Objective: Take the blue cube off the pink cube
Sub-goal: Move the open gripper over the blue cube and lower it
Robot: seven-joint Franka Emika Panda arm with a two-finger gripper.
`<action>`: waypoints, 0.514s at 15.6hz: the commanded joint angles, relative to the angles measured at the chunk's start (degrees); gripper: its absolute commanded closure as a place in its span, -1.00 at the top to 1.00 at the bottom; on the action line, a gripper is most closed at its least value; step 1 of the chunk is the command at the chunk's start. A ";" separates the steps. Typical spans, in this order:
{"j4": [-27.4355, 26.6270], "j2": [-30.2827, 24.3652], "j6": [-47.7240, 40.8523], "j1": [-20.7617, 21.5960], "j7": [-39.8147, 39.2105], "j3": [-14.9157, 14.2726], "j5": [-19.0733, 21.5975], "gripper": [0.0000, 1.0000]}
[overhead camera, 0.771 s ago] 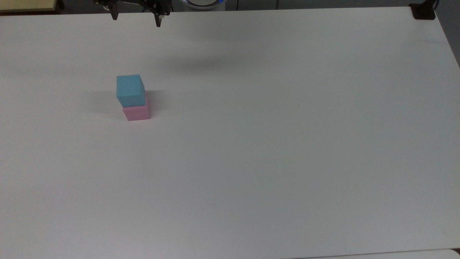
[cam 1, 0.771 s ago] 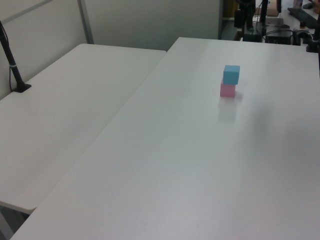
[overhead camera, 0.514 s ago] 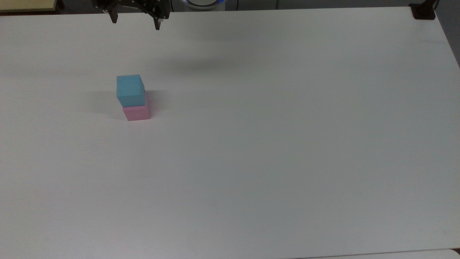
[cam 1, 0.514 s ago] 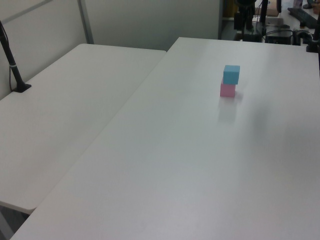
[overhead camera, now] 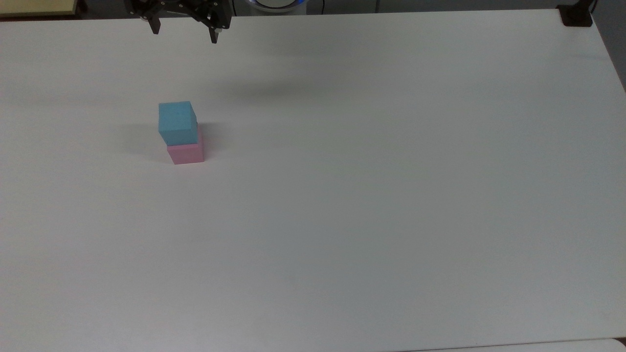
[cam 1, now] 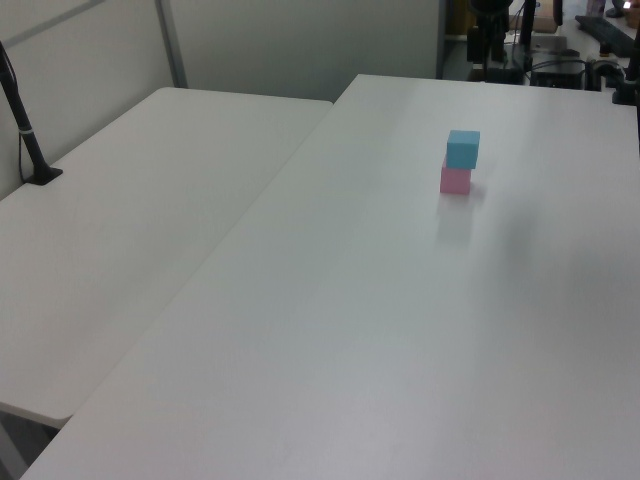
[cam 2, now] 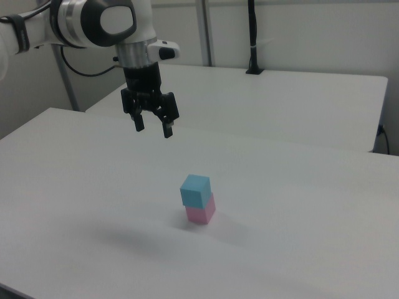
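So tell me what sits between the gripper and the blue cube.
Nothing. In the right view the open gripper hangs above the blue cube, with only air and bare white table between; the top view agrees.

Top view looks steeply down on the desk (overhead camera: 391, 195). Left view looks along the desk from a raised far corner; right view looks from another side, nearer. All three share the blue cube (overhead camera: 176, 122) stack.

The two-cube stack, blue cube (cam 2: 196, 189) on pink cube (cam 2: 201, 211), stands alone on the table (cam 2: 299, 249), with open air up to the spread-fingered tool (cam 2: 153, 129).
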 commanded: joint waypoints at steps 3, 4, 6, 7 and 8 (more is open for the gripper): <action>-0.61 1.48 5.91 -2.55 -2.92 -0.30 -0.78 1.00; -0.70 2.36 7.58 -3.69 -3.97 -0.30 -1.04 1.00; -1.14 4.56 10.83 -5.88 -7.04 -0.30 -1.04 1.00; -2.01 5.26 11.63 -6.94 -10.28 -0.22 -1.04 1.00; -2.46 5.71 12.07 -7.47 -14.23 -0.22 -1.04 1.00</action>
